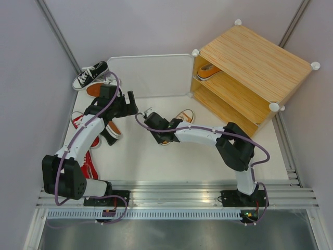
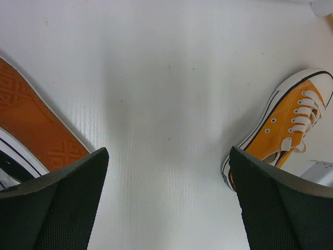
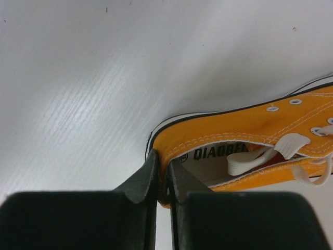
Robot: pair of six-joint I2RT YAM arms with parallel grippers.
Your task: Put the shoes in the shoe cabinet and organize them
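Orange canvas sneaker (image 3: 250, 130), white laces, heel wall pinched by right fingers (image 3: 143, 179); left fingers (image 2: 57, 203) spread.

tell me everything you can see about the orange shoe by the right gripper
The orange shoe is a low canvas sneaker with white laces, metal eyelets, a white rubber edge with a dark stripe, and dark lettering on its insole. It sits laces up on the white table, toe toward the cabinet. The right gripper pinches its heel collar, one finger inside, one outside.
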